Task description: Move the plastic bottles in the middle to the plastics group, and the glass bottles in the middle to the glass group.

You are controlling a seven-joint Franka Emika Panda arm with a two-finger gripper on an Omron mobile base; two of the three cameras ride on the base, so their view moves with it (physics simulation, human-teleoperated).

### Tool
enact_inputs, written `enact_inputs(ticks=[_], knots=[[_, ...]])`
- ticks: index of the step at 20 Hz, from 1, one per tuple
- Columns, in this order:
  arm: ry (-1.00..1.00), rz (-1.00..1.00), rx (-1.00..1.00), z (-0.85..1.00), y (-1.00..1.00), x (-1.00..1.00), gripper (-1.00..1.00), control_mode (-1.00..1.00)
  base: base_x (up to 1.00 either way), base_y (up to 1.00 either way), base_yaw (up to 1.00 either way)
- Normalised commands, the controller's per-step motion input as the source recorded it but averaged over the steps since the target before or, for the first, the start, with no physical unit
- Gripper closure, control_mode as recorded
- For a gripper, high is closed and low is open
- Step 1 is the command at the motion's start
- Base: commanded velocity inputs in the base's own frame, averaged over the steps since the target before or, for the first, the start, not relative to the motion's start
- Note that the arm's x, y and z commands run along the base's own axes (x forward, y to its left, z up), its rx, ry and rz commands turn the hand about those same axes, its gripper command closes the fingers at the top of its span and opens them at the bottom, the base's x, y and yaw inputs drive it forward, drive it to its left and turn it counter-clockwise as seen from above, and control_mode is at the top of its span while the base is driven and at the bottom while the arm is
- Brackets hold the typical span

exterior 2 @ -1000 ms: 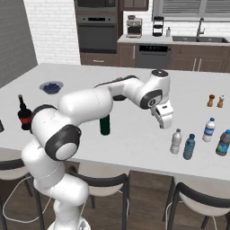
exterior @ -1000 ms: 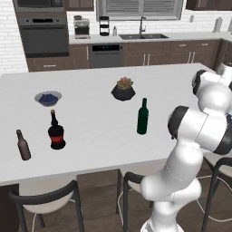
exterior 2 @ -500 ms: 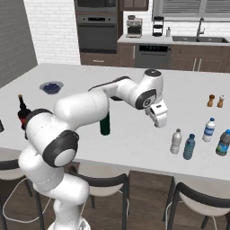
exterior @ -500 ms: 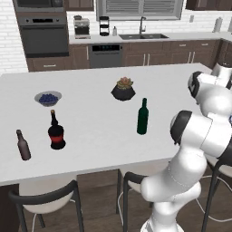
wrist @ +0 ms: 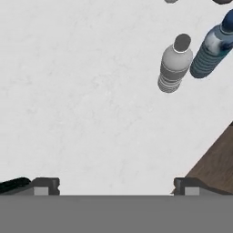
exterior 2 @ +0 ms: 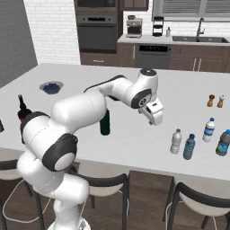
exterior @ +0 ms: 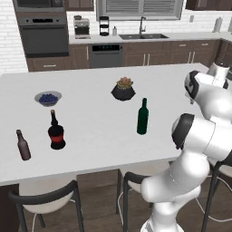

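Observation:
My gripper (exterior 2: 156,120) hangs open over the counter's bare middle, left of the two plastic bottles, with nothing between its fingers. The clear greyish bottle (exterior 2: 176,141) and the blue-tinted one (exterior 2: 189,147) stand side by side near the front edge. In the hand view the gripper (wrist: 116,186) sits low, with the greyish bottle (wrist: 174,63) and the blue one (wrist: 211,50) at the upper right. The tall green glass bottle (exterior: 143,117) stands mid-counter, partly behind my arm (exterior 2: 104,125). The whitish blue-banded bottle (exterior 2: 208,130) stands further right. The black red-labelled bottle (exterior: 56,131) and brown bottle (exterior: 22,145) stand far left.
A bluish bottle (exterior 2: 222,143) stands at the right edge. Two brown shakers (exterior 2: 215,100) sit behind the plastics. A blue bowl (exterior: 48,98) and a potted plant (exterior: 123,89) lie toward the back. The counter's front edge (wrist: 214,154) runs close to the bottles, with stools below.
The hand has shifted slightly left in the right base view and the wrist has turned a little. No bottle has moved, and the gripper stays open.

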Motion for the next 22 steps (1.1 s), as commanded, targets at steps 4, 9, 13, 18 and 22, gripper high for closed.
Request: enact_inputs(ticks=[4, 9, 13, 18, 22], knots=[[-0.03, 0.24, -0.01, 0.08, 0.8, 0.05, -1.0, -1.0, 0.0, 0.0, 0.0], [0.0, 0.33, -0.01, 0.02, 0.86, 0.01, -1.0, -1.0, 0.0, 0.0, 0.0], [-0.05, 0.39, -0.02, 0.11, 0.95, -0.01, -1.0, -1.0, 0.0, 0.0, 0.0], [-0.04, 0.27, -0.03, 0.18, 0.88, -0.08, -1.0, -1.0, 0.0, 0.0, 0.0], [0.0, 0.12, -0.01, 0.22, 0.47, -0.02, -1.0, -1.0, 0.0, 0.0, 0.0]])
